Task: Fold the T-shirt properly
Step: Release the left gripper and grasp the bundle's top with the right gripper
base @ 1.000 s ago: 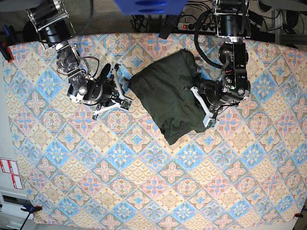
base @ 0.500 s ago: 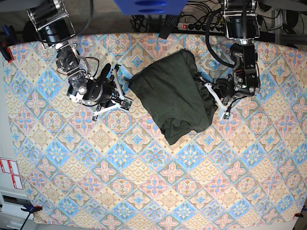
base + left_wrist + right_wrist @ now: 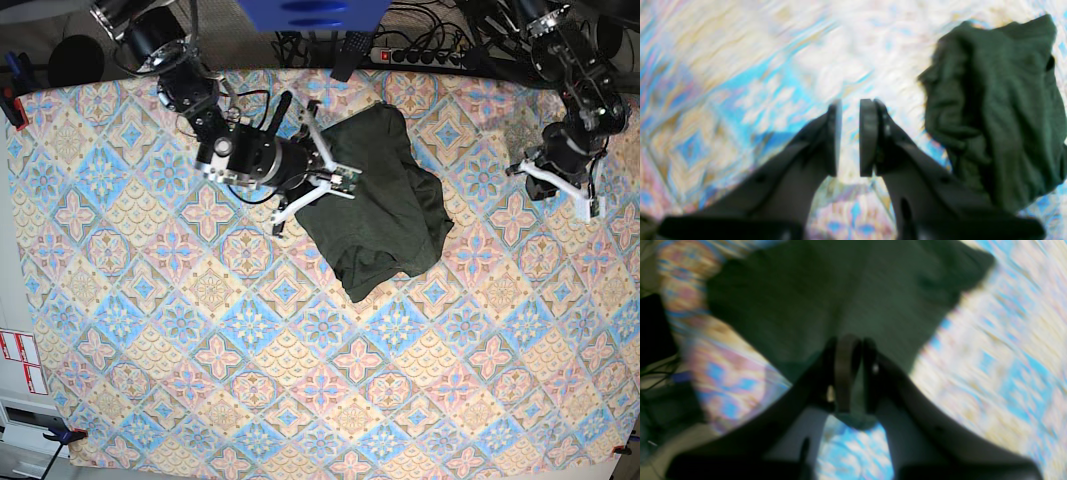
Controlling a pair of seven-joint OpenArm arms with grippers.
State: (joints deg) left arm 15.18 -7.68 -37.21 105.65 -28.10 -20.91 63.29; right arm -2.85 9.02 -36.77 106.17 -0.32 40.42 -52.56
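Two black robot arms built from chunky cylindrical joint housings, with loose black cables looping along the links. Right gripper (image 3: 322, 180) with white finger frames over a black body, a small green circuit board beside one finger. Left gripper (image 3: 556, 188) likewise white-framed on a black wrist. Up close, dark grey tapered fingers (image 3: 813, 143) ending in flat, rounded black pads (image 3: 867, 136); a small pale screw head on one right finger (image 3: 875, 367). Close views blurred.

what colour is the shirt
Dark olive-green heathered knit T-shirt, plain, no print; clearest in the base view.
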